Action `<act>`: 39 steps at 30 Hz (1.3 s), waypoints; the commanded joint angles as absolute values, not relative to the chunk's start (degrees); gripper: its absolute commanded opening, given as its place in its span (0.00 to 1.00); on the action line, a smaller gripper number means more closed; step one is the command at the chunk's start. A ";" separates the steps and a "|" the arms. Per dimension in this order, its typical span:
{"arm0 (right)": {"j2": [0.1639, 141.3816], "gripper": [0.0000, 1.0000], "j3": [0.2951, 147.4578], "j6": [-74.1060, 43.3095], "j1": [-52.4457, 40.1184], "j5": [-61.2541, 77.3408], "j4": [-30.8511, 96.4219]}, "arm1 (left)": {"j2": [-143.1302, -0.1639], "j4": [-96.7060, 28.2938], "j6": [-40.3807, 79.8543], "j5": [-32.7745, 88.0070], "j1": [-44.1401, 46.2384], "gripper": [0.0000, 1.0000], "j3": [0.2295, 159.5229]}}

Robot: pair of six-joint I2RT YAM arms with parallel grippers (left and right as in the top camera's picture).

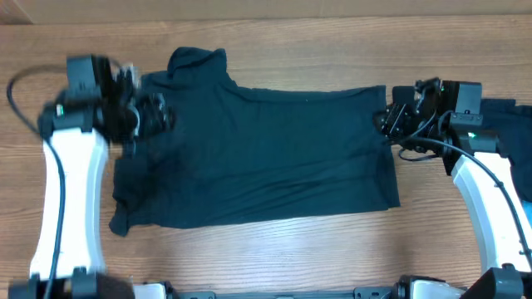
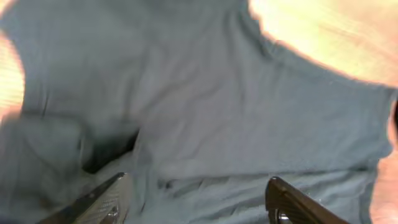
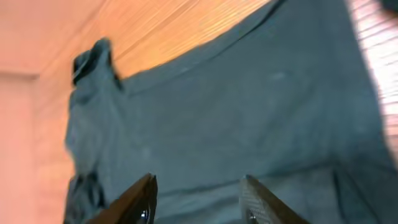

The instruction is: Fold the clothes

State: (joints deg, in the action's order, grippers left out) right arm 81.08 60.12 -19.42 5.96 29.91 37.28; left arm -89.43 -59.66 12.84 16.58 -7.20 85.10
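Observation:
A dark navy T-shirt [image 1: 266, 158] lies spread flat across the wooden table, plain side up, no letters showing. One sleeve [image 1: 195, 60] sticks out at the far left. My left gripper [image 1: 154, 116] is open at the shirt's left edge, well above the cloth. In the left wrist view its fingers [image 2: 199, 196] are spread wide over the wrinkled fabric [image 2: 205, 106]. My right gripper [image 1: 391, 118] is open at the shirt's right edge. In the right wrist view its fingers [image 3: 199, 186] are apart over the cloth [image 3: 236, 112], holding nothing.
Another dark blue garment [image 1: 511, 124] lies at the far right edge behind my right arm. Bare wooden table [image 1: 266, 249] runs along the front of the shirt and behind it.

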 commanded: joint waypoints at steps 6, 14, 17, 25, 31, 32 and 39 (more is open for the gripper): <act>81.12 0.48 60.84 -17.54 6.07 34.17 39.03 | -135.76 -58.08 8.14 18.09 -7.05 0.96 128.66; 81.12 0.48 60.84 -17.56 6.07 32.21 43.22 | -147.26 -42.98 10.31 19.86 -5.91 0.85 129.91; 81.12 0.47 60.84 -17.56 6.07 32.21 43.27 | -147.44 -41.23 9.96 14.06 -4.10 0.57 129.91; 81.12 0.48 60.84 -17.56 6.07 30.92 43.18 | -147.52 -41.60 3.99 5.85 -1.85 0.14 129.97; 81.12 0.47 60.84 -17.56 6.07 29.02 41.50 | -147.44 -50.39 4.62 5.37 -2.74 0.04 140.05; 81.12 0.44 60.84 -17.56 6.07 27.86 40.16 | -147.44 -53.04 4.23 5.39 -2.74 0.04 142.58; 97.91 0.53 63.02 -25.23 6.09 26.61 25.61 | -147.41 -72.03 2.07 5.39 -2.48 0.04 158.63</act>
